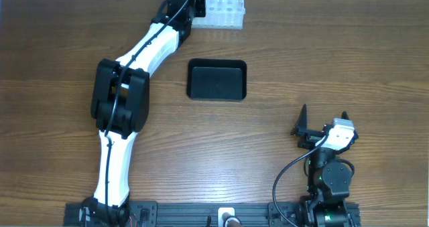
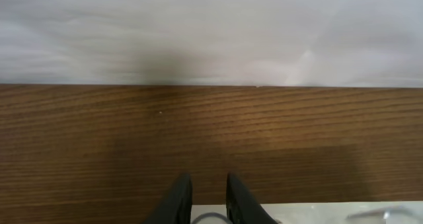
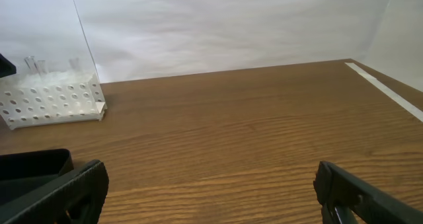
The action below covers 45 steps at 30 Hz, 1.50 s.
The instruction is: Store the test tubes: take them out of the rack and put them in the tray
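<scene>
A white perforated rack (image 1: 224,13) stands at the table's far edge, and several clear test tubes (image 3: 41,65) rise from it. The black tray (image 1: 216,80) lies empty nearer the middle of the table. My left gripper (image 1: 200,6) is over the rack's left end. In its wrist view the left gripper (image 2: 208,201) has its two fingers (image 2: 177,199) narrowly apart, with the clear rim of a test tube (image 2: 203,217) between them above the rack top (image 2: 317,213). Down near its base, my right gripper (image 1: 320,123) stands open and holds nothing.
A white wall (image 2: 211,32) runs close behind the rack. Bare wooden tabletop (image 1: 335,53) lies around the tray. A pale strip (image 3: 383,88) marks the table's right side.
</scene>
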### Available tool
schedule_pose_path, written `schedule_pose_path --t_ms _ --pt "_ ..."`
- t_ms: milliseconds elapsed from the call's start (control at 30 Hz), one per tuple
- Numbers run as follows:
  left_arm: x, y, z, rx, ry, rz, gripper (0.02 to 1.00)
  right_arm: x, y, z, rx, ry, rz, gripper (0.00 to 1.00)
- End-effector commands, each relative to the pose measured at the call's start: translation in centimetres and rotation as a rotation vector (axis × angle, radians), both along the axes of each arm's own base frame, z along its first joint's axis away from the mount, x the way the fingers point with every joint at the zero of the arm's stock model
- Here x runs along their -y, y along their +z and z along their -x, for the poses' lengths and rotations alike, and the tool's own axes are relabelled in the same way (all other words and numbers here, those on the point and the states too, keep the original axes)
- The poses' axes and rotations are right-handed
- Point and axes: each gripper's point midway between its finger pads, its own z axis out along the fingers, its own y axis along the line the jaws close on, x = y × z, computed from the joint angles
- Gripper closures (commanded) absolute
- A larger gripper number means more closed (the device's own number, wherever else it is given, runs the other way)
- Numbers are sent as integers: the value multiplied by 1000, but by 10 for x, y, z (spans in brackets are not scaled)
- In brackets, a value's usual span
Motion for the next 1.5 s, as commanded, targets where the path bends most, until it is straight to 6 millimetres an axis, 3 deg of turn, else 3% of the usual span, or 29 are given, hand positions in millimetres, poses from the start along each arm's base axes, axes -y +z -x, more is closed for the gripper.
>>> schedule_pose_path --t_ms 33,267,367,500,633,733,833,867,933,967,1200,1400,1500 --pt "5 0 -4 8 -12 4 842 3 -1 1 3 -18 -5 7" --pt "5 7 -4 20 -11 8 875 3 -1 1 2 -18 -4 7" --pt "5 31 -3 55 -11 19 882 3 -1 1 2 -18 -4 7" --pt "-3 95 4 135 11 32 895 3 -1 1 3 -18 -5 7" --pt "-13 179 24 246 15 33 904 3 -1 1 2 -18 -4 7" --pt "-24 243 50 322 18 41 915 3 -1 1 2 -18 -4 9" --pt "-34 288 85 337 14 52 912 3 -1 1 3 -18 -5 9" --pt "-34 290 94 316 9 47 910 3 -1 1 2 -18 -4 9" --pt "-32 281 111 243 6 54 908 3 -1 1 3 -18 -4 7" --pt "-26 257 126 125 13 71 921 3 -1 1 2 -18 -4 7" --pt "-4 138 175 -329 101 65 941 3 -1 1 2 -18 -4 9" --pt "22 57 188 -525 113 -18 936 3 -1 1 2 -18 -4 9" --pt "27 29 189 -578 111 -50 932 3 -1 1 2 -18 -4 9"
